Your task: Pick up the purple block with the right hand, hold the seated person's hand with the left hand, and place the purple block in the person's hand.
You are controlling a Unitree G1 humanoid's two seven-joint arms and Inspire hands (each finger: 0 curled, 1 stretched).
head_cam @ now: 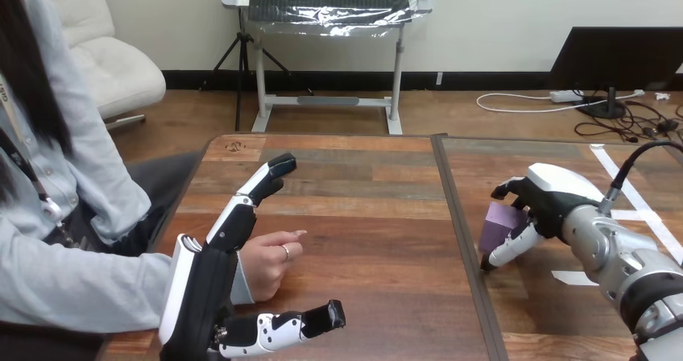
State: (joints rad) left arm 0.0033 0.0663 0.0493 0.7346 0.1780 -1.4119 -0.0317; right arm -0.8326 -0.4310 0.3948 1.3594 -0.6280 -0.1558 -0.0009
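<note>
Gripping the purple block (501, 226) at the table's (362, 208) right side in the right hand's (552, 196) curled fingers, half covering it. Holding the left hand (201, 284) open, fingers straight, beside the person's hand (270, 260), hiding its wrist; contact unclear.

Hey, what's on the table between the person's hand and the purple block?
Nothing: in the head view the table between the person's hand and the purple block is bare wood, crossed only by a dark seam.
</note>
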